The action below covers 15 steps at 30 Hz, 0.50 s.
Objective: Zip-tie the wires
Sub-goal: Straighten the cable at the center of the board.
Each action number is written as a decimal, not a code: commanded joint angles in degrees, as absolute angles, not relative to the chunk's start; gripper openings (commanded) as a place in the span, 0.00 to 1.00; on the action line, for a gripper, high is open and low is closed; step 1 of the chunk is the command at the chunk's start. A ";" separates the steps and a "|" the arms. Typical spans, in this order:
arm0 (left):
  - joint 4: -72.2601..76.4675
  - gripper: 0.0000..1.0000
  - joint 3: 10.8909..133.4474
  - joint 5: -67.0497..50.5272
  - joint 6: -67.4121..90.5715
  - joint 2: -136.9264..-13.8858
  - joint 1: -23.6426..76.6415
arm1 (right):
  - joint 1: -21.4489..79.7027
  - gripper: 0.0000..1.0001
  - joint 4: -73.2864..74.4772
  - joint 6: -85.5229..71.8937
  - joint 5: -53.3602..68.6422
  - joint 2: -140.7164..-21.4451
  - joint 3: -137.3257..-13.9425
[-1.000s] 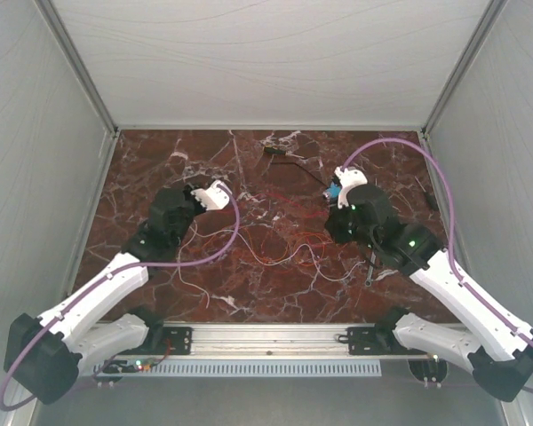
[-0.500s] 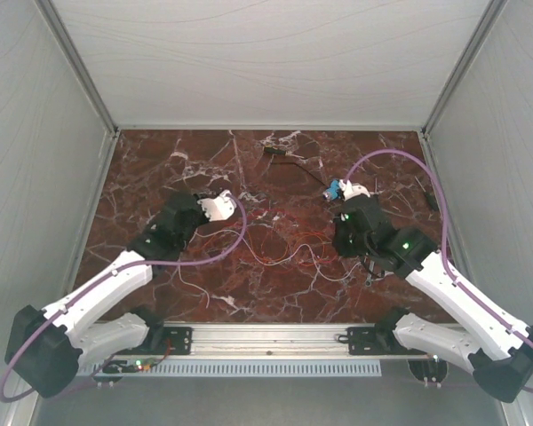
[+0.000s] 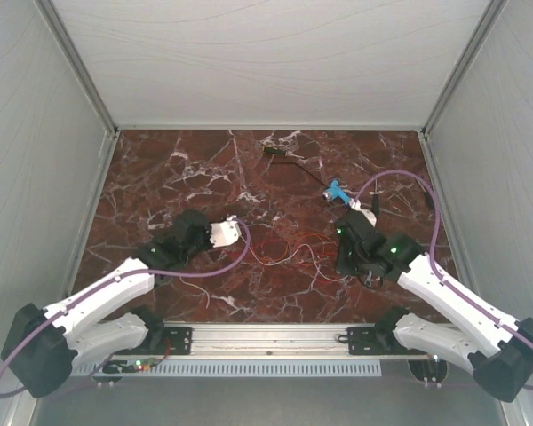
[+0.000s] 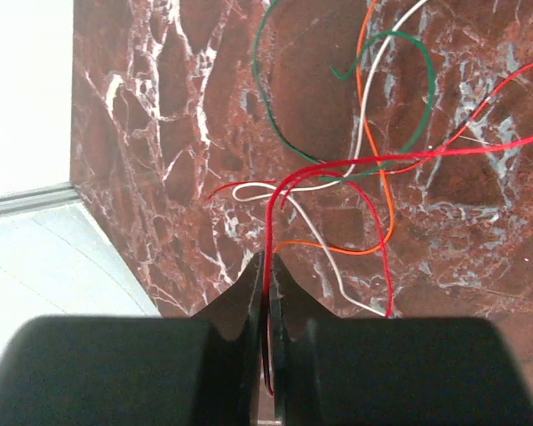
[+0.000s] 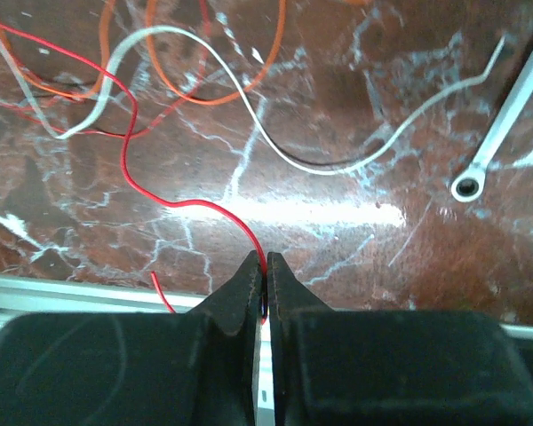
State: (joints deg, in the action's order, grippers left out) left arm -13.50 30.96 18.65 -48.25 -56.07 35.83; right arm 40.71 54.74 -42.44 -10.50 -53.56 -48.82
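Marble worktop (image 4: 160, 133) bears loose wires (image 4: 338, 167). Left hand (image 4: 265, 259) and right hand (image 5: 265, 259) each clamp a red strand (image 5: 195, 204); a diverging pull may snap or free it.

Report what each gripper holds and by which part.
Left gripper pinches a red wire in its jaws; right gripper pinches a red strand likewise. Where along each, unclear.

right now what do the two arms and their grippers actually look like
The left arm and right arm both have smooth white link shells with black joints. A thick purple cable loops along each, and a small green light glows on the right arm. The left gripper and right gripper each have two matte black fingers tapering to thin tips.
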 commanded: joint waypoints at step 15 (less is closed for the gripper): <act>-10.50 0.17 30.94 18.55 -43.20 -64.50 36.72 | 40.49 0.23 44.81 -52.03 -10.58 -55.15 -37.78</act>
